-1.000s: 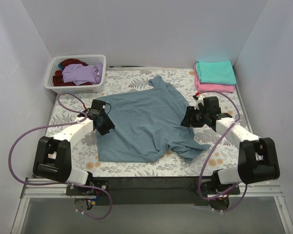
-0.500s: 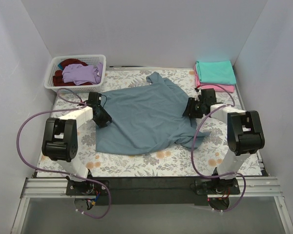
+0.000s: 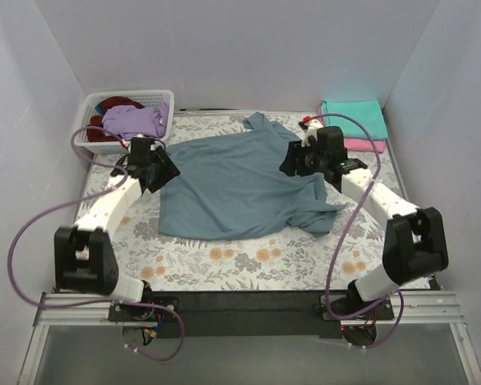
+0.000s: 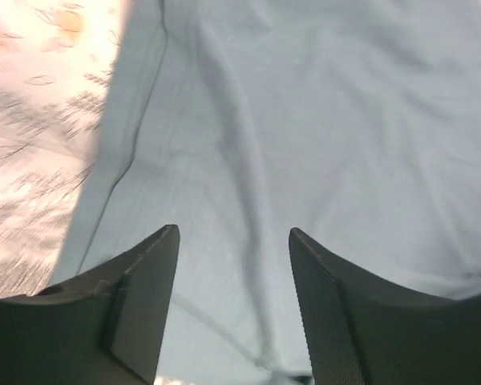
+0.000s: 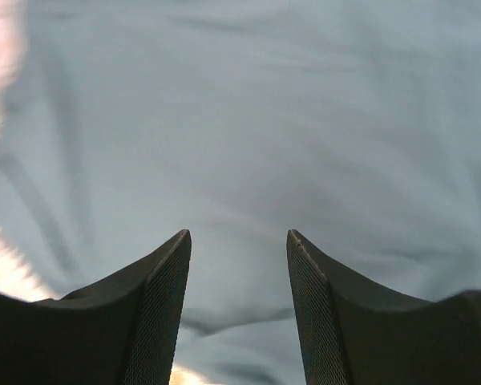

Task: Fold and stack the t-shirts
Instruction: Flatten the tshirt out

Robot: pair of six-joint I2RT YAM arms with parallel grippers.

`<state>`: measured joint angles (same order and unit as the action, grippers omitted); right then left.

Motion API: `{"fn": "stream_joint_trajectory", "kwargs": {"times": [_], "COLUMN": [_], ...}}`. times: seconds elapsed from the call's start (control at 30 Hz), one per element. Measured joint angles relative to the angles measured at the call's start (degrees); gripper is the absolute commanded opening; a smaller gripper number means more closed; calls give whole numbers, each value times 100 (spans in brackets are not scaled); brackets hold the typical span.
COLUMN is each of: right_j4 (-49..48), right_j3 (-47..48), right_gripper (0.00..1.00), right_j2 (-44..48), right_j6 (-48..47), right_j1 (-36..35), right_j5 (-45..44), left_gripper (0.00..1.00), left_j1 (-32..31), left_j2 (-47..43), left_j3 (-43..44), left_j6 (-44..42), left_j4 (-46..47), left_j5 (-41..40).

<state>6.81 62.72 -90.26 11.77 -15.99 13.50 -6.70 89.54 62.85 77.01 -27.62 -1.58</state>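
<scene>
The large slate blue-grey t-shirt (image 3: 240, 188) lies spread on the floral table, with its collar toward the right and a sleeve bunched at the right. My left gripper (image 3: 162, 170) is over its left edge. In the left wrist view, the left gripper (image 4: 232, 233) has its jaws apart with creased cloth (image 4: 321, 120) below them. My right gripper (image 3: 291, 163) is over the shirt's right shoulder. In the right wrist view, the right gripper (image 5: 239, 234) has its jaws apart over smooth cloth (image 5: 248, 120). A folded teal shirt (image 3: 354, 116) lies on a folded pink shirt (image 3: 362, 145) at the back right.
A white lattice basket (image 3: 86, 122) at the back left holds a lilac shirt (image 3: 132, 120) and a dark red shirt (image 3: 104, 137). White walls close in the back and both sides. Purple cables loop beside each arm. Bare floral tabletop (image 3: 248, 261) shows in front of the shirt.
Both arms have reached toward the back of the table, and the slate shirt has shifted back with them. Its lower edge now lies farther from the near edge.
</scene>
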Motion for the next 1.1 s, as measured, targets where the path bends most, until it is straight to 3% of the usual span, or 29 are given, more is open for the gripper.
{"fn": "stream_joint_trajectory", "kwargs": {"times": [0.03, 0.17, 0.37, 0.63, 0.9, 1.1], "right_j4": [-74, -557, -966, -1036, -1049, -1106], "right_j3": [-33, -142, 155, 1045, 1480, 1491], "right_gripper": [57, 53, 50, 44, 43, 30], "right_j2": [245, 621, -470, -2262, -2922, -3064], "right_j6": [-13, 7, 17, 33, 55, 76], "right_j1": [-297, -1624, -2870, -3556, -3628, -3637], "right_j5": [98, 664, 997, 1054, 1121, 1207], "left_gripper": [68, 70, 70, 69, 68, 68], "left_j1": [0, 0, 0, 0, 0, 0], "left_j2": [-584, -2756, -4334, -4701, -4666, -4634], "left_j3": [-227, -979, -2044, -2861, -2865, -2865], "left_j6": [-48, -271, -442, -415, -393, -396], "left_j4": [9, 68, 74, -48, 39, 70], "left_j5": [-92, -446, -826, -833, -833, -833]}}
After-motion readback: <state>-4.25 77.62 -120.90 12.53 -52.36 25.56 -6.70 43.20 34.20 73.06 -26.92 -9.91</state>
